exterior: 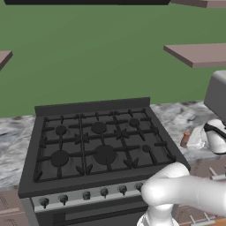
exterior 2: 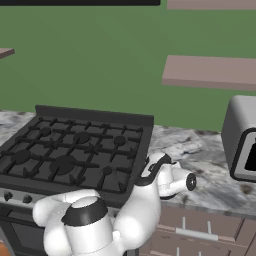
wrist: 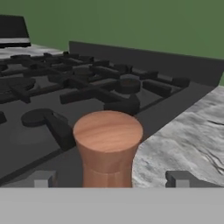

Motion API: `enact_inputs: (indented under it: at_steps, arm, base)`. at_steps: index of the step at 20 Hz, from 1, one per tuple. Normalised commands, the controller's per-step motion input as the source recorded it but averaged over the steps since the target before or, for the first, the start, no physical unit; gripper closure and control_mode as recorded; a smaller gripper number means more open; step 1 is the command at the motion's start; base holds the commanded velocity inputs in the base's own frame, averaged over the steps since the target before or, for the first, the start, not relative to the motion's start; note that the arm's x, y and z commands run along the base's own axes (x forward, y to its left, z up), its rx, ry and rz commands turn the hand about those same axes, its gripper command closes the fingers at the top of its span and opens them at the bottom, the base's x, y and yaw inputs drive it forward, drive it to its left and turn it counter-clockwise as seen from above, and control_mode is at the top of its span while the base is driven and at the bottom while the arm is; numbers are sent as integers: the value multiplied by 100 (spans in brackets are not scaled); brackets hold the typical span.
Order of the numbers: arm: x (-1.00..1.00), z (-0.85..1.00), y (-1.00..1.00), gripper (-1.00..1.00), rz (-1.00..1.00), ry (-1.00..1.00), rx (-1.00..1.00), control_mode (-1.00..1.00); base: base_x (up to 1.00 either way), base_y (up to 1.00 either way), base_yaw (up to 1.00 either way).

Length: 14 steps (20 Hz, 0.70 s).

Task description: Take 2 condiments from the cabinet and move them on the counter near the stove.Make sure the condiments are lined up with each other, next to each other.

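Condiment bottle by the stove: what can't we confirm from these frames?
- Bottle base: in the hand view the gripper's grey body hides it, so contact with the counter is unseen.
- Bottle in the left base view: small, partly behind the white hand.
- Gripper: fingers stand apart either side of the bottle, clear of it.
- Right base view: the arm covers the bottle's spot.

condiment [wrist: 107,146]: smooth wood grain | counter [wrist: 192,138]: veined marble | stove [exterior: 95,143]: matt black
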Motion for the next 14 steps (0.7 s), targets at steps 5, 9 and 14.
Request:
enact_inputs:
  at_steps: [5, 9, 14]
  arm:
    - [-31, 24, -20, -100, 0, 0, 0, -100]
    - [-76, 38, -22, -100, 0, 0, 0, -100]
    - [-79, 79, 0, -100, 0, 0, 0, -100]
  base:
    - [0, 0, 0]
    - [0, 0, 0]
    - [0, 0, 0]
